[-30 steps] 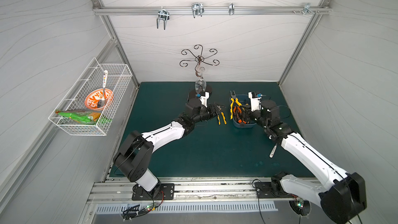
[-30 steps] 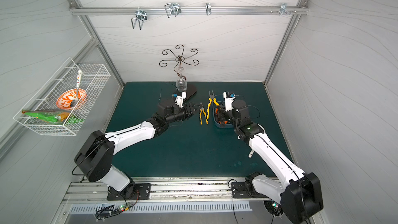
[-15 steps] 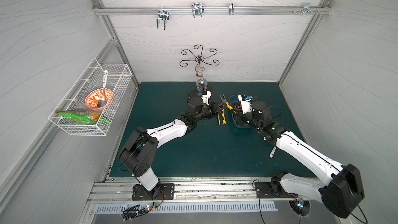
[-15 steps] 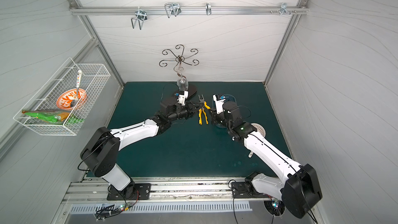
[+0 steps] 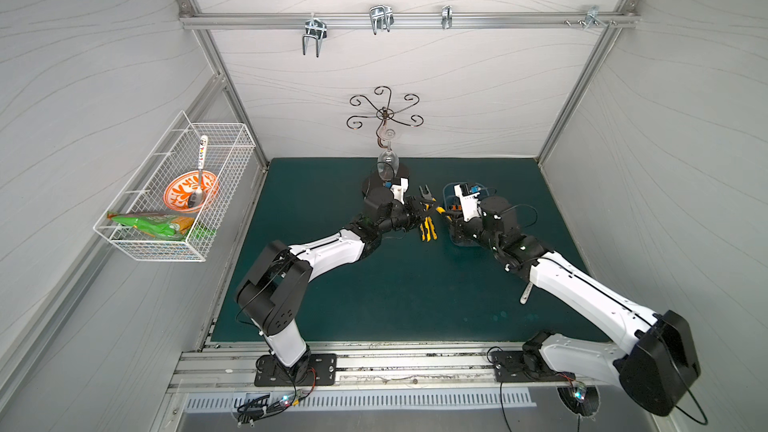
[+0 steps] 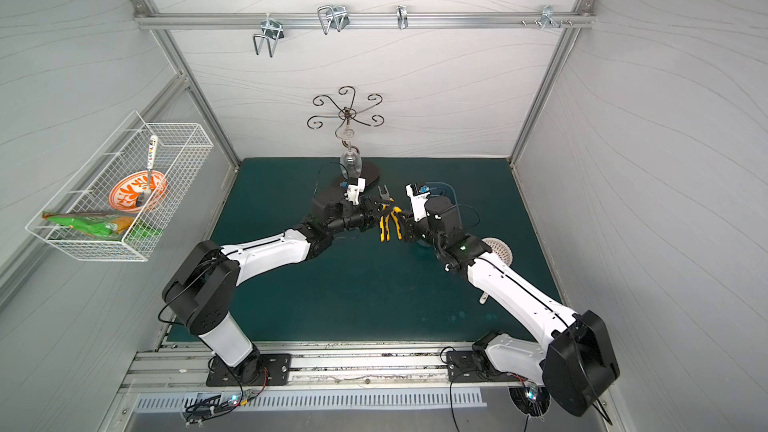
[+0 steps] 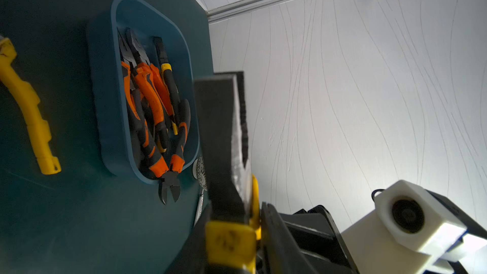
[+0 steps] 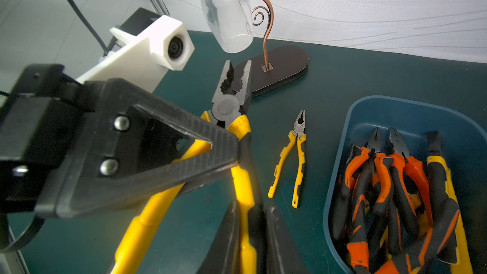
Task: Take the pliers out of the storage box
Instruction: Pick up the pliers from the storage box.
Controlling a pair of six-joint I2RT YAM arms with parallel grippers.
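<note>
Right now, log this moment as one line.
phase: handover | left hand: shut on held pliers | right hand: shut on held pliers | loose pliers: on mat | storage box: several pliers inside

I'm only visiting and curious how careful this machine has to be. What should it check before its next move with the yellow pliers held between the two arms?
1. Grip of the left end effector on the held pliers: ok, clamped on a handle.
2. Grip of the right end effector on the same tool: ok. Both are holding it, so one should let go before the arms part.
3. Held pliers out of the storage box: ok.
4. Gap between the tool's nose and the hanging wine glass: cannot tell.
5. Storage box emptied: not ok, several other pliers lie inside.
</note>
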